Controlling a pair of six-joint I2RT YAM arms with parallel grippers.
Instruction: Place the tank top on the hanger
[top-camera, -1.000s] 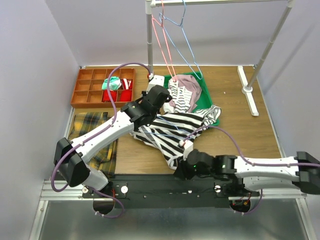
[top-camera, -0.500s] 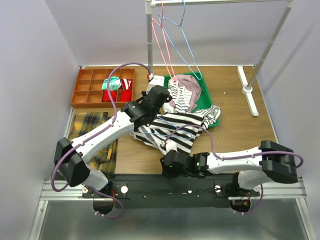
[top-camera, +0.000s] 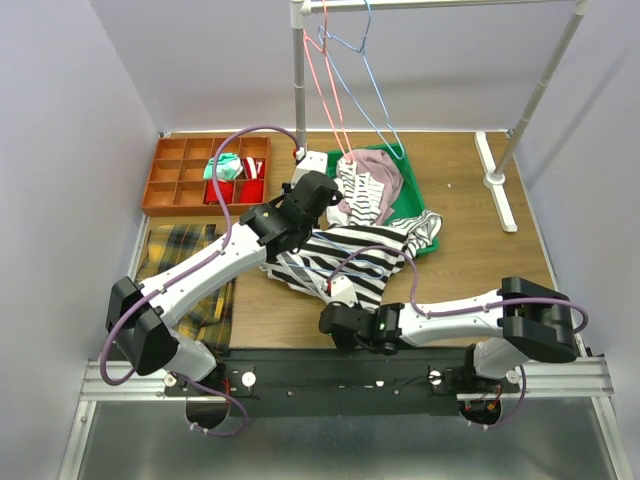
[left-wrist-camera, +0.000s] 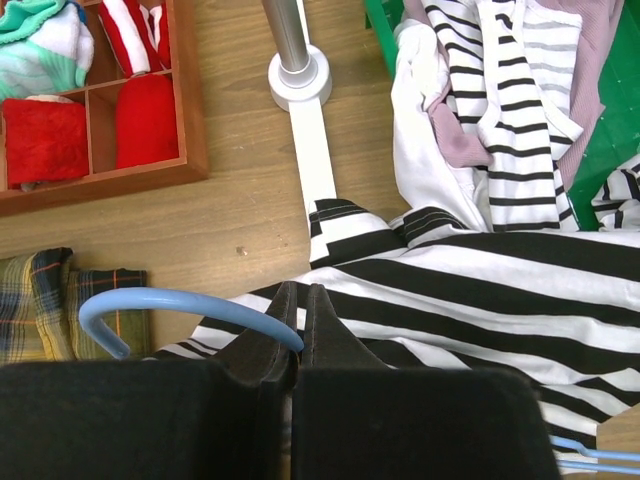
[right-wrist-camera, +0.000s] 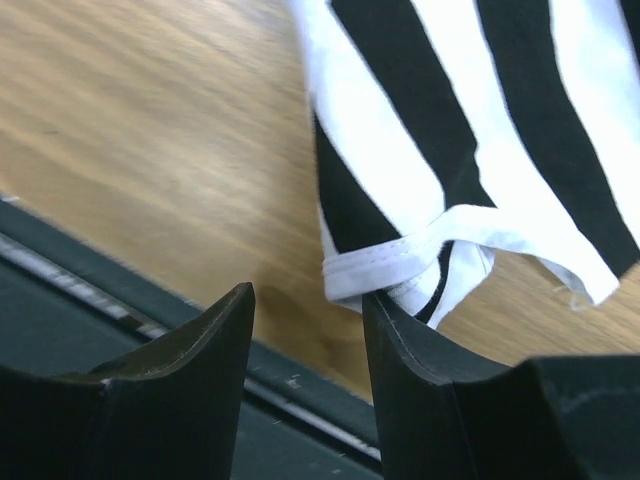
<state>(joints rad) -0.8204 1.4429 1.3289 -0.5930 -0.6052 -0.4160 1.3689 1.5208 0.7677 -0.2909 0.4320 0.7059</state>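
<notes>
the tank top (top-camera: 352, 262) lies flat in the middle of the table (top-camera: 470, 250), with the green tray (top-camera: 413, 198) of other clothes touching it at about 1 o'clock; the left gripper (left-wrist-camera: 296, 325) is clenched on the hook of the blue hanger (left-wrist-camera: 180, 300), which curls out toward 9 o'clock in the left wrist view while the rest of the wire runs over or under the stripes; i cannot tell whether either shoulder of the wire is inside the cloth yet; over the last second the left arm has not moved, but the right arm has folded its elbow and slid its wrist along the near edge of the table toward 7 o'clock of the tank top, and the right gripper (right-wrist-camera: 307, 300) has spread its jaws wider; they now stand released and grasp nothing, with only wood and the dark table edge between them, and the rolled hem of the tank top sits just beside the right-hand finger at 2 o'clock; this looks like a lining-up for a fresh pinch on the hem, so that the cloth can be lifted or opened over the hanger; the dressing itself seems barely begun.
</notes>
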